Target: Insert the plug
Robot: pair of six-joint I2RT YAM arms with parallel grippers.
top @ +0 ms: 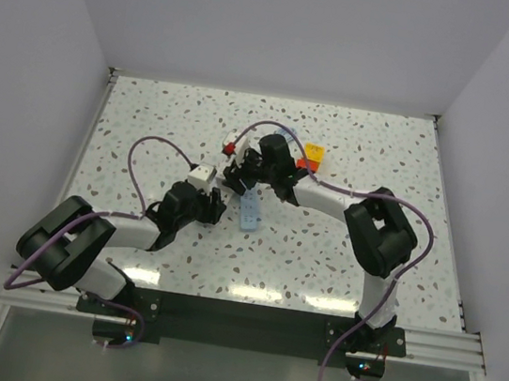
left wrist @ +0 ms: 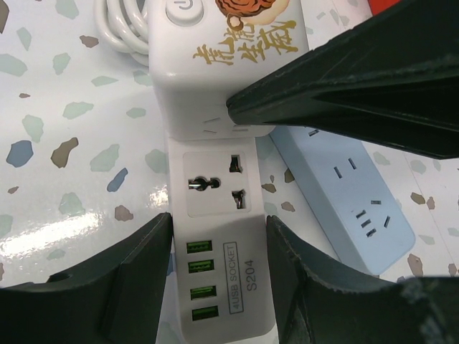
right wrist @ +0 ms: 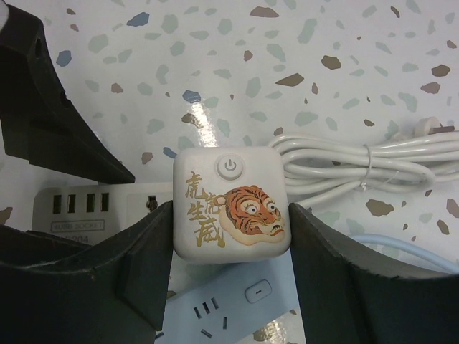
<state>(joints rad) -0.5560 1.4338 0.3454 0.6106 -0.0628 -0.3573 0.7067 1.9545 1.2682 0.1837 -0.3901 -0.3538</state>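
Observation:
The plug (right wrist: 233, 204) is a white cube with a tiger face and a power button, and its white cord (right wrist: 344, 165) is bundled behind it. My right gripper (right wrist: 231, 215) is shut on the cube's two sides. The cube sits over the far end of a white socket strip (left wrist: 215, 215) that has one universal socket and several green USB ports. My left gripper (left wrist: 219, 287) is shut on the strip's near end, a finger pressed to each long side. In the top view both grippers meet at mid-table near the white block (top: 202, 175).
A pale blue power strip (left wrist: 351, 193) lies on the speckled table just right of the white one and under the cube (right wrist: 237, 301). An orange-and-yellow object (top: 314, 153) lies farther back. White walls enclose the table.

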